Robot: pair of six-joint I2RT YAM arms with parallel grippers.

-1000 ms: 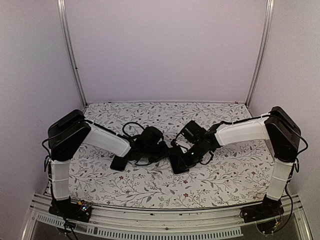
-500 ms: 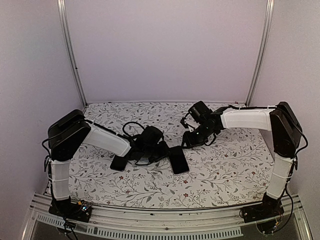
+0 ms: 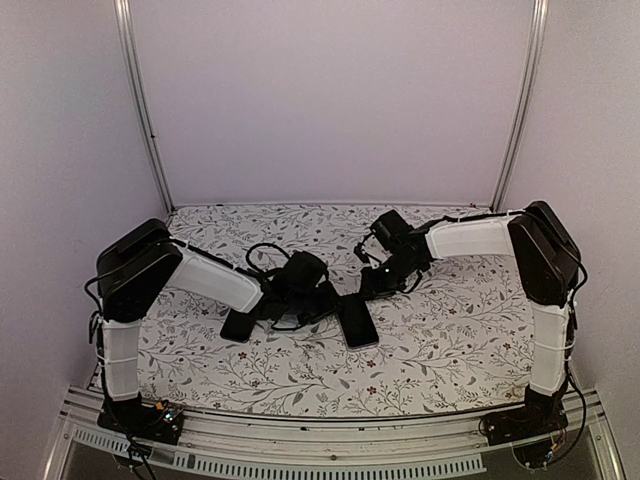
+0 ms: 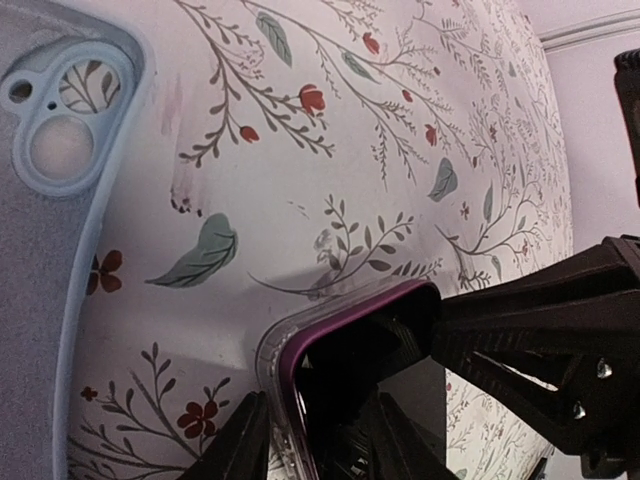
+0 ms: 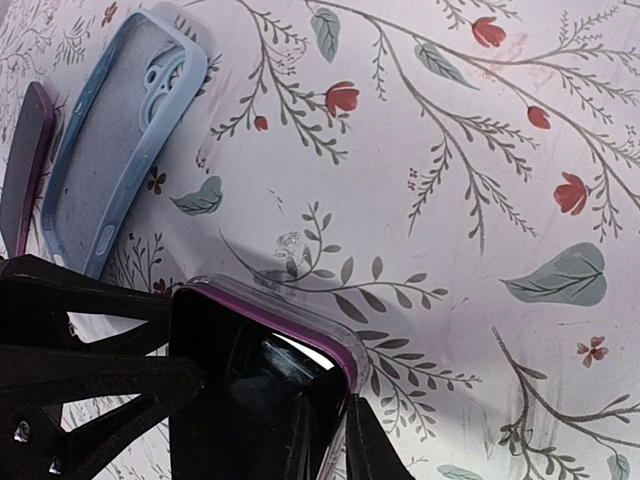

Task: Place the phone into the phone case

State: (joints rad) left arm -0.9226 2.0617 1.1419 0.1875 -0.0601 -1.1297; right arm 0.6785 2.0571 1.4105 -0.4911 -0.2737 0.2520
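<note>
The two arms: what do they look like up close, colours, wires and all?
Both the left arm and right arm pair smooth white link shells with bulky black joint housings. Thin black cables loop near the wrists. The fingers are black, angular and tapering, with small silver screws.

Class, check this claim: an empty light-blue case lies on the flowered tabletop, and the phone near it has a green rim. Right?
Not quite: the phone has a purple rim, not green, as the right wrist view shows. The empty light-blue case does lie on the flowered tabletop near it.
</note>
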